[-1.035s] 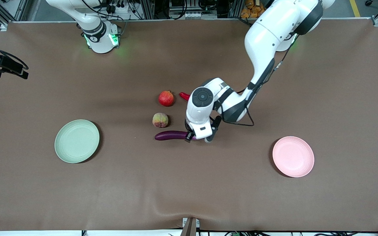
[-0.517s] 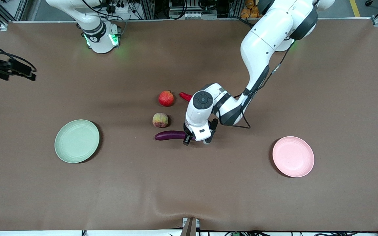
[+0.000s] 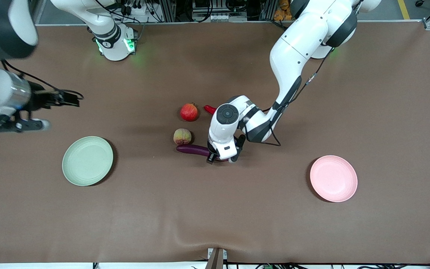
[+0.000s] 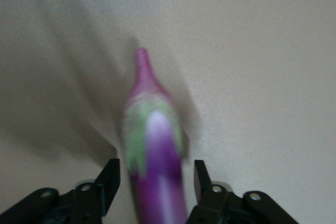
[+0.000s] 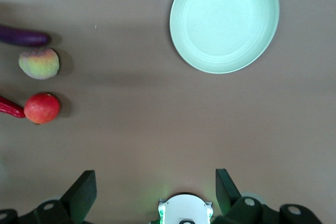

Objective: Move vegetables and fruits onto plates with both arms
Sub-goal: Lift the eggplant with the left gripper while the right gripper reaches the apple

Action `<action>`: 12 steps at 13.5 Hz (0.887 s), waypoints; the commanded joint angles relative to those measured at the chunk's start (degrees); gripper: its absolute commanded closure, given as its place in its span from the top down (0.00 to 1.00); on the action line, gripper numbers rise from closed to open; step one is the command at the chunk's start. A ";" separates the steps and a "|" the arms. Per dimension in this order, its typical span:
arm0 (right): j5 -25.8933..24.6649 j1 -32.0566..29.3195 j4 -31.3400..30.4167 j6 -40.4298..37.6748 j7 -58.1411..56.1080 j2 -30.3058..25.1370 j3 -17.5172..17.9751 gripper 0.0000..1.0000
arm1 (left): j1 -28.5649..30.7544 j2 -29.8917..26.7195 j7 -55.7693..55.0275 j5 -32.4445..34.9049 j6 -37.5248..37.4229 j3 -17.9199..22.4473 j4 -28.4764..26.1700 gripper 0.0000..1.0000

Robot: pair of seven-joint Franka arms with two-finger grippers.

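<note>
Purple eggplant [image 3: 194, 150]: lies near the table's middle, its stem end between the left gripper's fingers; the wrist view shows a finger on each side of it with a small gap, so a firm grasp cannot be confirmed.
Left gripper [image 3: 220, 160]: low at the eggplant's 3 o'clock end in the front view, fingers [image 4: 107, 179] parted around the stem end.
Peach [image 3: 182, 136]: just beside the eggplant at its 12 o'clock, farther from the front camera, touching or nearly so.
Pomegranate [image 3: 189, 112]: at 12 o'clock from the peach, apart from it.
Red chili [image 3: 209, 109]: just beside the pomegranate at its 3 o'clock; most of it is hidden by the left arm's wrist.
Pale green plate [image 3: 87, 161]: toward the right arm's end, at 9 o'clock from the eggplant, well apart.
Pale pink plate [image 3: 333, 178]: toward the left arm's end, at about 4 o'clock from the eggplant, well apart.
Right gripper [image 5: 152, 190]: in the air over bare table at 11 o'clock from the green plate, fingers spread wide and holding nothing.
Brown table cover [image 3: 215, 216]: bears everything.
Count: one eggplant, one chili, one peach, one pomegranate, two plates, two arms.
</note>
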 commanded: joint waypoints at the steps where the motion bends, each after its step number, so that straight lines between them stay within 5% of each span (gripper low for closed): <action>1: 0.02 2.96 0.66 -0.84 1.04 4.17 -0.29 1.00 | -0.55 0.97 -1.06 1.59 0.43 0.72 1.10 0.36; 3: 3.24 5.41 0.39 -1.20 1.22 5.92 -0.20 1.00 | -0.55 0.97 0.08 3.60 0.43 0.72 1.10 0.01; 8: 6.96 11.91 0.13 6.00 14.91 9.44 -0.20 1.00 | 3.74 -5.52 2.02 5.37 -2.63 1.42 1.10 0.00; 12: 8.54 17.10 -5.40 15.84 25.37 10.15 -0.20 1.00 | 12.88 -11.06 18.77 4.58 -12.21 0.54 1.01 0.00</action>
